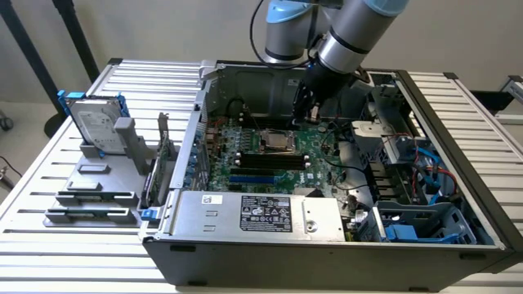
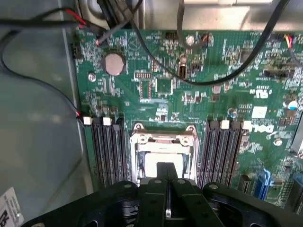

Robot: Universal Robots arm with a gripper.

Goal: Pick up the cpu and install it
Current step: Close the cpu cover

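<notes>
Silver slats are seen across the table (image 1: pixel 41 208), on which an open computer case (image 1: pixel 327 260) is laid on its side. Into it the Universal Robots arm (image 1: pixel 359 27) is reached from above. A boxed power supply (image 1: pixel 253 214) is mounted along the near wall, and the green motherboard (image 2: pixel 218 99) is spread over the case floor. Outside the case, toward the exterior view's left, a hard drive (image 1: pixel 97 125) with a blue bracket is stood in a grey fixture (image 1: pixel 90 199).

At the board's middle, between two banks of black memory slots (image 2: pixel 222 151), the metal-framed socket (image 2: pixel 137 142) is found. A pale silvery square, judged to be the cpu (image 2: pixel 150 165), is seen lying inside that frame. The gripper (image 2: pixel 166 171) is held above and to one side of it, its fingers drawn together with only a seam between them and nothing clamped. The tips do not touch the chip.

Full seating of the chip cannot be confirmed. Were it tilted or offset, the socket's contacts could be bent by any downward push. A black cable (image 2: pixel 227 71) is draped across the board close by and could be snagged by the wrist.
</notes>
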